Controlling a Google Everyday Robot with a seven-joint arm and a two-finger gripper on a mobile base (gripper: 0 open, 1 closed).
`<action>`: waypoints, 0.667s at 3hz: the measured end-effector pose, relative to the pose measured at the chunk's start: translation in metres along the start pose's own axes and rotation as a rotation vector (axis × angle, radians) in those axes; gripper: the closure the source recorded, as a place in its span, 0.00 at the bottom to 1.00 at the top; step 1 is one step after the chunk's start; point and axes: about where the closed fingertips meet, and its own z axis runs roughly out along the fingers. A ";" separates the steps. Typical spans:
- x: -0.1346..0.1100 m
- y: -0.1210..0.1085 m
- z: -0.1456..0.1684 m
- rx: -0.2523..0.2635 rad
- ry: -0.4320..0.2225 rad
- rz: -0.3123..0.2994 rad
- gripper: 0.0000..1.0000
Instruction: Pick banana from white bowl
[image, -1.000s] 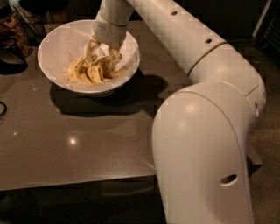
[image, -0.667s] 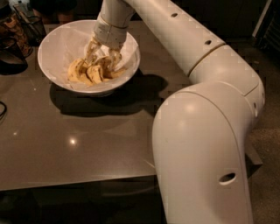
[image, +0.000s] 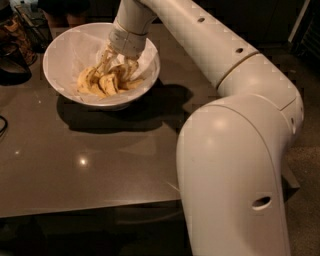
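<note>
Gripper is down inside the white bowl, at the right-hand side of the fruit pile, with its tips in among the bananas. It's partly open and closing; can't tell whether it's clamped on anything, since the pile hides that end of it.

The banana lies in the middle of the bowl floor, just under and left of the gripper: yellow, with dark specks. It's touching the gripper or very close to it, and I can't resolve which. The other bananas are packed against it on the left. The pile sits low in the bowl, and nothing is lifted clear of it.

The bowl is lined with crumpled white paper, which shows on the far wall. The bowl stands upright at the far left of the dark glossy table and casts a shadow on the near side.

The arm comes in from the right, crossing over the far right rim of the bowl, wrist angled down. The big white shoulder housing fills the near right of the view and blocks that table edge.

A dark round vessel stands left of the bowl, apart from it and partly cut off by the frame edge. There's brownish clutter beyond that at far left, too dim to identify.
</note>
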 end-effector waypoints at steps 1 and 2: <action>-0.001 -0.001 0.001 0.001 0.012 0.000 0.88; -0.007 -0.007 -0.003 -0.011 0.036 -0.001 1.00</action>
